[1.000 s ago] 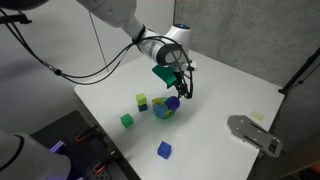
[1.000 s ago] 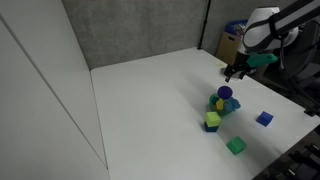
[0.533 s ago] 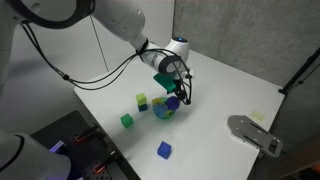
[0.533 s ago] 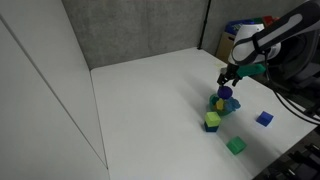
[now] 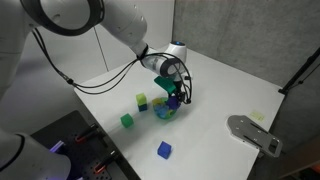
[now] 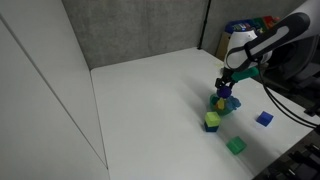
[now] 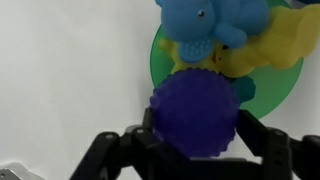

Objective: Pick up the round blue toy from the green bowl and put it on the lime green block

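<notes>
One ball in play: round blue toy (image 7: 193, 115) sits in the green bowl (image 7: 163, 62), at the rim side closest to the wrist camera. It's just beside a light blue toy (image 7: 208, 22), which shares the bowl with a yellow toy (image 7: 268, 52).

Gripper (image 7: 193, 148) is down at the bowl, fingers (image 7: 120, 150) spread roughly ball-width, one on each side of the toy. Inner faces line up with the ball's edges. Can't tell from the wrist view whether they pinch it or only flank it. In both exterior views the gripper (image 5: 178, 97) (image 6: 226, 88) sits low over the bowl (image 5: 165, 111) (image 6: 222, 104) and leaves most of the ball visible.

Lime green block (image 5: 142, 101) (image 6: 212, 121) is on a dark blue cube, just beside the bowl. Deeper green cube (image 5: 127, 120) (image 6: 236, 146) lies a bit further out past the lime one. Blue cube (image 5: 164, 149) (image 6: 264, 118) is well apart from the bowl, near a table edge. Grey flat fixture (image 5: 255, 133) sits off at the far side of the table.
</notes>
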`<state>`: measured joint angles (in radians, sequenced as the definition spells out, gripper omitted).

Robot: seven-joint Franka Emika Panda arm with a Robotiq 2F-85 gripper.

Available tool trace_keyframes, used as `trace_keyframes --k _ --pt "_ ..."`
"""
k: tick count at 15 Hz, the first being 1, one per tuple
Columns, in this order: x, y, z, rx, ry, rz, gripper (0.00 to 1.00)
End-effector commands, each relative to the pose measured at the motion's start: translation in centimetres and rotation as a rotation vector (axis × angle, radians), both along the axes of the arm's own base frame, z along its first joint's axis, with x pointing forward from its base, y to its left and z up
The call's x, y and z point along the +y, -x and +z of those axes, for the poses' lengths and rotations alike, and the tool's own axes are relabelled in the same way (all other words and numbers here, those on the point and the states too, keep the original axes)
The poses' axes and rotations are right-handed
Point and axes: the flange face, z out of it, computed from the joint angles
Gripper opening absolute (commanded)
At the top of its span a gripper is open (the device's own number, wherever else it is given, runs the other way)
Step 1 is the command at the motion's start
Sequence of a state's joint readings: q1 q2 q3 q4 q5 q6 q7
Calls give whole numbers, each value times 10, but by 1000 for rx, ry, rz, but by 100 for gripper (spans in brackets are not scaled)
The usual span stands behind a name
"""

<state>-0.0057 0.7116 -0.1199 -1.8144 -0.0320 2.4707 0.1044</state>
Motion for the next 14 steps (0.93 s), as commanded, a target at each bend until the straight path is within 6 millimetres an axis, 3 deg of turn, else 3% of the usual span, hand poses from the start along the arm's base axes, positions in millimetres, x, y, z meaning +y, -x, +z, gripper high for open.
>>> trace_keyframes --k 1,3,8,14 --pt "3 -6 15 -10 15 -4 55" --pt "8 -4 27 -21 6 6 46" --pt "27 -2 67 -60 -18 45 40" --pt "65 28 96 -49 -79 129 35"
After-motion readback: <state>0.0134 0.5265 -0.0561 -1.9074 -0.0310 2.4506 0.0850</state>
